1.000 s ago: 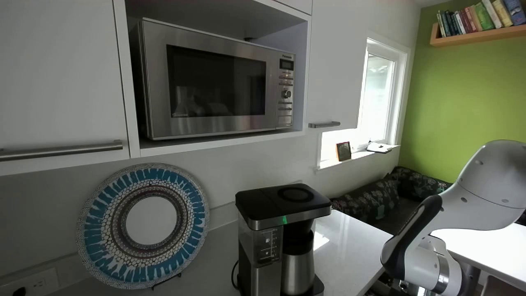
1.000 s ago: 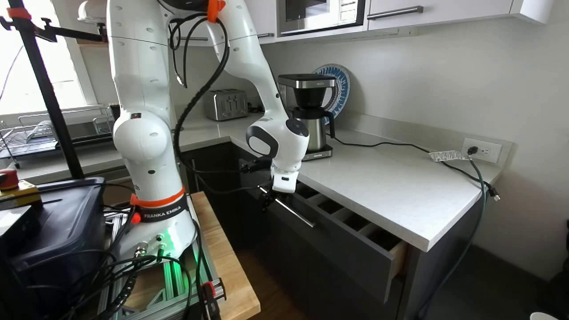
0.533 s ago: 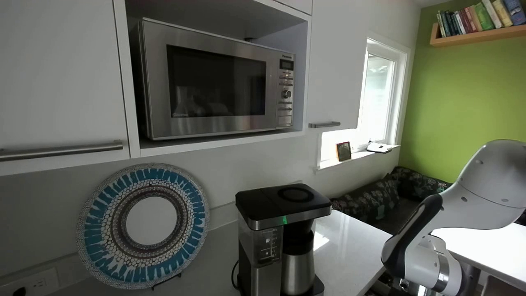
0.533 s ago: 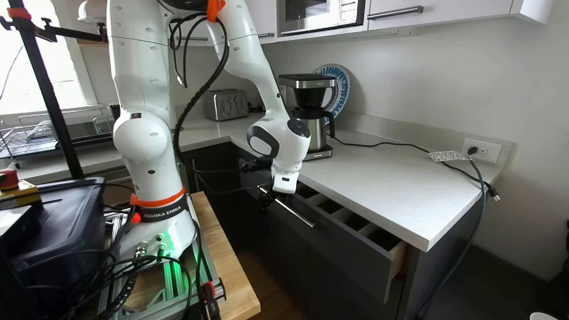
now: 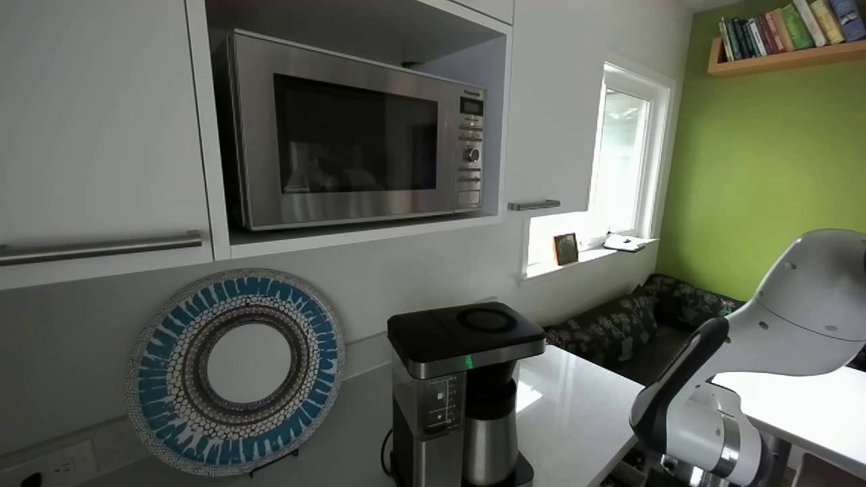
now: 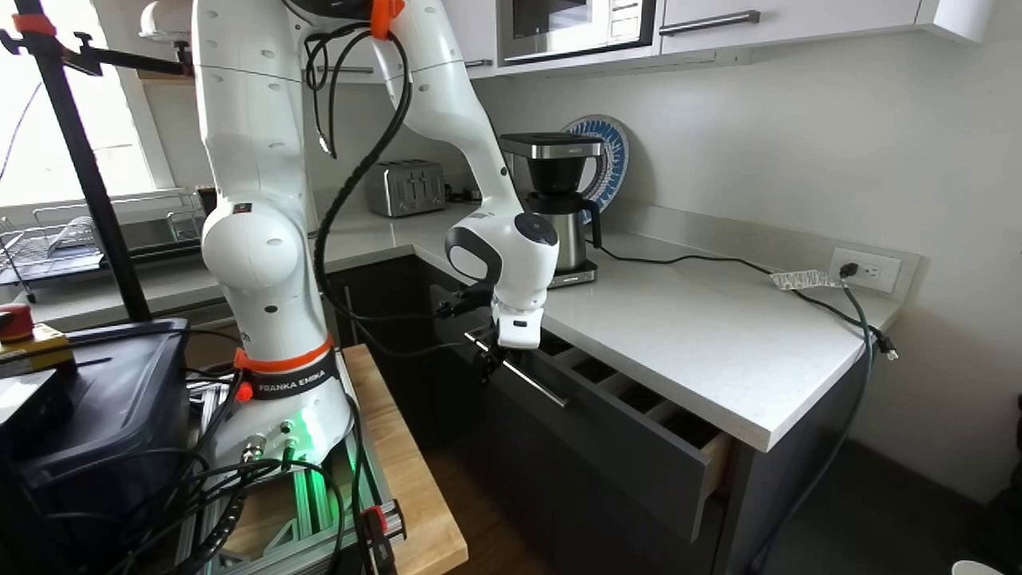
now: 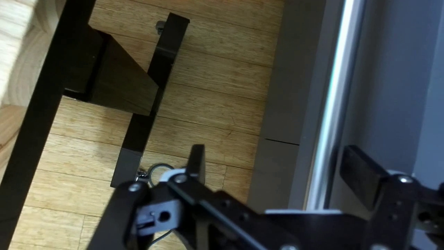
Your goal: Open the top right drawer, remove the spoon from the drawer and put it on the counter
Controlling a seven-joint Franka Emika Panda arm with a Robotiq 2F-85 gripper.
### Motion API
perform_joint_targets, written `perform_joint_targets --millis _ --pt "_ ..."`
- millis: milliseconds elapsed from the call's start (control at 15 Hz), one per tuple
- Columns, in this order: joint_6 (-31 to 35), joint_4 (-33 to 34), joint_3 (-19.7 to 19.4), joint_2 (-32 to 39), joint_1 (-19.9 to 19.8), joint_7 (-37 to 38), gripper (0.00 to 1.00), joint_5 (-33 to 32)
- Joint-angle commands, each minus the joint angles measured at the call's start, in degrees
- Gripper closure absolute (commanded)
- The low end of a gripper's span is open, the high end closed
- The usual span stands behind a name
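Observation:
The dark grey drawer [image 6: 623,447] stands partly pulled out below the counter [image 6: 703,335] in an exterior view. Its wooden dividers and dark compartments show. The spoon does not show in any view. The drawer's silver bar handle [image 6: 536,386] crosses the wrist view as a shiny bar [image 7: 334,97]. My gripper [image 7: 279,166] is open, its fingers wide apart on either side of the handle, the right finger closer to it. In an exterior view the gripper [image 6: 489,363] is dark and small at the handle's far part. The glossy white counter also shows behind the coffee machine [image 5: 575,399].
The coffee machine [image 6: 559,208] stands on the counter close to the arm. A cord [image 6: 687,259] runs along the counter to the wall outlet. The robot's wooden stand [image 6: 399,479] faces the drawer. A toaster [image 6: 406,188] stands in the back corner.
My gripper and wrist have shifted slightly to the right along the handle in an exterior view. The drawer stays at about the same opening.

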Motion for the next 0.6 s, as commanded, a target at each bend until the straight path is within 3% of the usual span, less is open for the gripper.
perform_joint_targets --millis 0,267,533 --pt "-0.10 0.07 -0.19 -0.07 0.07 0.15 0.00 -0.21" --pt "1.02 0.17 -0.25 -1.82 -0.37 -5.62 0.00 0.15" --pt "-0.93 -0.61 -1.40 -3.82 -0.94 -5.20 0.00 -3.43"
